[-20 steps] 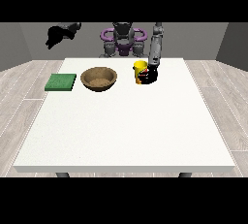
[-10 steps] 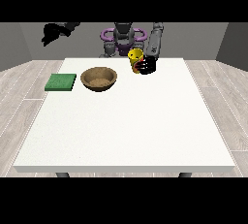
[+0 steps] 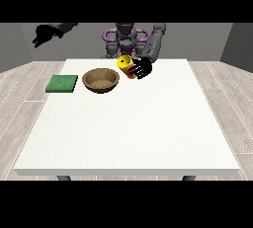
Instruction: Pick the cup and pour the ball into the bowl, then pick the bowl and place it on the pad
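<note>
A yellow cup [image 3: 123, 63] hangs tilted above the table, just right of the bowl, with the hand at the view's right [image 3: 141, 69] curled round it. A red spot, part of the cup's printed picture, shows at the cup's lower side against the palm. The brown wooden bowl [image 3: 101, 80] stands on the table at the back, left of centre. A green pad [image 3: 62, 83] lies flat to the bowl's left. The hand at the view's left [image 3: 43, 35] is raised high, off the table's far left corner.
The white table [image 3: 128, 128] stretches wide towards the camera. The robot's torso [image 3: 125, 38] stands behind the far edge.
The hand at the view's right has lifted the cup off the table and carried it left towards the bowl, tilting it. The other hand has stayed raised.
</note>
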Action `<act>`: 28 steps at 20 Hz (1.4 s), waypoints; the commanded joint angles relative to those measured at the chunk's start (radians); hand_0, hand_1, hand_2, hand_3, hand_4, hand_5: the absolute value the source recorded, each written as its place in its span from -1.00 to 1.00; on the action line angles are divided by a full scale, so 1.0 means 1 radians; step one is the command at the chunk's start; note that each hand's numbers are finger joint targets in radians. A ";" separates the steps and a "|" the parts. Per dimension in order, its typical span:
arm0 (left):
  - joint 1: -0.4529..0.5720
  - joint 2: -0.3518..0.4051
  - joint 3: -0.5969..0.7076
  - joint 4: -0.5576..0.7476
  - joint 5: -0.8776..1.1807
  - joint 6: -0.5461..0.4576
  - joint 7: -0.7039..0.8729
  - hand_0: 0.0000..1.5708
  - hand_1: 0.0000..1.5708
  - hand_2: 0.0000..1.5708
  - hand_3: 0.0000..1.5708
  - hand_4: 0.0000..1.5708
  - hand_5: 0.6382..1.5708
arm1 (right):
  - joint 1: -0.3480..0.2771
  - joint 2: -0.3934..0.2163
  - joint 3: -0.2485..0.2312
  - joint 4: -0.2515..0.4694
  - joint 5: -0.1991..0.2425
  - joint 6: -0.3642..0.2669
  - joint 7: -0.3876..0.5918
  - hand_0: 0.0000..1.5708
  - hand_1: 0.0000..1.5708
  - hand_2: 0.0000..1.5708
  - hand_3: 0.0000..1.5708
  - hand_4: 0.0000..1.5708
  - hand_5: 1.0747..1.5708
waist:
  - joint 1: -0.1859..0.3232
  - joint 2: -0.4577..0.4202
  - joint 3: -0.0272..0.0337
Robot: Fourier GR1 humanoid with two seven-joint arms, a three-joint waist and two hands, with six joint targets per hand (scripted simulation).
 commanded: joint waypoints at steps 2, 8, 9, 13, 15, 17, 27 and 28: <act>-0.036 -0.008 -0.055 0.033 -0.101 0.090 0.071 0.78 0.78 1.00 1.00 0.90 0.35 | -0.019 -0.027 -0.029 0.035 -0.023 0.027 -0.025 -1.00 -1.00 -0.56 -0.12 -0.32 0.99 | -0.004 0.017 -0.0003; -0.110 0.012 -0.191 0.134 -0.315 0.220 0.263 0.89 0.89 1.00 1.00 0.93 0.32 | -0.015 0.006 0.002 0.077 -0.003 0.018 -0.023 -1.00 -1.00 -0.54 -0.15 -0.31 0.99 | -0.007 -0.052 0.0013; -0.127 -0.009 -0.213 0.164 -0.355 0.267 0.320 0.91 0.91 1.00 1.00 0.90 0.40 | 0.009 0.004 0.019 0.081 0.009 0.047 -0.048 -1.00 -1.00 -0.55 -0.16 -0.31 0.99 | -0.040 -0.047 0.0018; -0.209 0.023 -0.286 0.223 -0.483 0.293 0.432 0.95 0.95 1.00 1.00 0.90 0.46 | -0.022 -0.040 -0.022 0.151 0.003 0.060 -0.086 -1.00 -1.00 -0.53 -0.13 -0.31 0.98 | -0.002 -0.021 0.0016; -0.228 0.010 -0.342 0.278 -0.555 0.270 0.503 0.98 0.98 1.00 1.00 0.92 0.52 | -0.014 0.020 0.002 0.151 0.034 -0.018 -0.070 -1.00 -1.00 -0.54 -0.16 -0.31 0.98 | 0.014 -0.099 0.0017; -0.277 0.020 -0.392 0.330 -0.640 0.308 0.589 0.97 0.97 1.00 1.00 0.77 0.66 | -0.017 -0.003 0.016 0.171 0.046 0.014 -0.069 -1.00 -1.00 -0.53 -0.17 -0.31 0.98 | 0.011 -0.098 0.0023; -0.271 -0.078 -0.678 0.398 -0.955 0.231 0.899 0.92 0.92 1.00 1.00 0.65 0.63 | -0.087 0.059 0.053 0.233 0.048 0.025 -0.095 -1.00 -1.00 -0.56 -0.20 -0.26 0.98 | -0.058 -0.097 0.0010; -0.279 -0.078 -0.713 0.413 -0.994 0.213 0.941 0.91 0.91 1.00 1.00 0.75 0.46 | -0.143 0.048 0.065 0.222 0.047 0.027 -0.034 -1.00 -1.00 -0.55 -0.20 -0.27 0.98 | -0.094 -0.096 0.0007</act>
